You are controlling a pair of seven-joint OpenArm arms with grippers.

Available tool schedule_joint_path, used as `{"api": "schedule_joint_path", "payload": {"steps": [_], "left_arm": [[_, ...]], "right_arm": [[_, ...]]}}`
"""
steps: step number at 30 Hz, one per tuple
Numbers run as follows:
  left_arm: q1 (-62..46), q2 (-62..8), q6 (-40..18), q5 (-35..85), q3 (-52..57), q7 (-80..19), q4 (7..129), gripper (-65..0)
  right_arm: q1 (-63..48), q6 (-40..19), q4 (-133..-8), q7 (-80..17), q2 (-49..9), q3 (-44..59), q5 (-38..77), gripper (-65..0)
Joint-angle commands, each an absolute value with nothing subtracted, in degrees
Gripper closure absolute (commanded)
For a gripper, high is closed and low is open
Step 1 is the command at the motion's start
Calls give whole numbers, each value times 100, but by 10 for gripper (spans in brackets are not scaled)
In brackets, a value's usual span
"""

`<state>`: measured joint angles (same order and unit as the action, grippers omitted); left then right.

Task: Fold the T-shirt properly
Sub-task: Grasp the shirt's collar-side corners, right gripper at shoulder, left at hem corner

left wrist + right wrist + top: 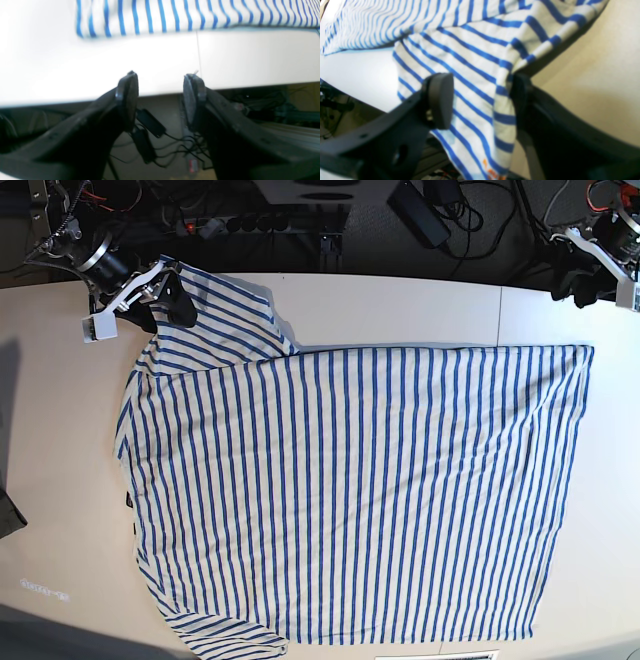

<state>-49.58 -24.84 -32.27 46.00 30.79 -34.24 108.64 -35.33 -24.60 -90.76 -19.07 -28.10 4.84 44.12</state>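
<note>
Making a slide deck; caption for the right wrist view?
Open right gripper straddling the striped T-shirt sleeve at the table edge.

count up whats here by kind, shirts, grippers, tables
T-shirt: 1
Grippers: 2, the left gripper and the right gripper
Table: 1
Total: 4

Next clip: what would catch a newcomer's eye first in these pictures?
The big blue-striped T-shirt spread flat across most of the white table in the base view. Next, the right gripper at the table's far corner, open, with one sleeve draped between its fingers and an orange mark low on that cloth. The left gripper is open and empty, off the table edge, apart from the shirt.
</note>
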Motion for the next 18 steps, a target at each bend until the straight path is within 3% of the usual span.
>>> {"api": "schedule_joint_path", "payload": {"steps": [1,6,18], "left_arm": [[-4947,-2626,-3378,4665,3131,-3328,10949,-325],[-4471,-2963,-3369,4521,3131,-3323,10650,-347],[-2912,-3701,-3669,5218,2899,-3500,8141,-348]], "right_arm": [[-3653,-2724,-8986,-2613,-2838,414,4066,-356],[-3653,-2724,-8986,-2611,-2838,414,3986,-356],[-3653,-2724,-8986,-2611,-2840,414,3981,-356]]}}
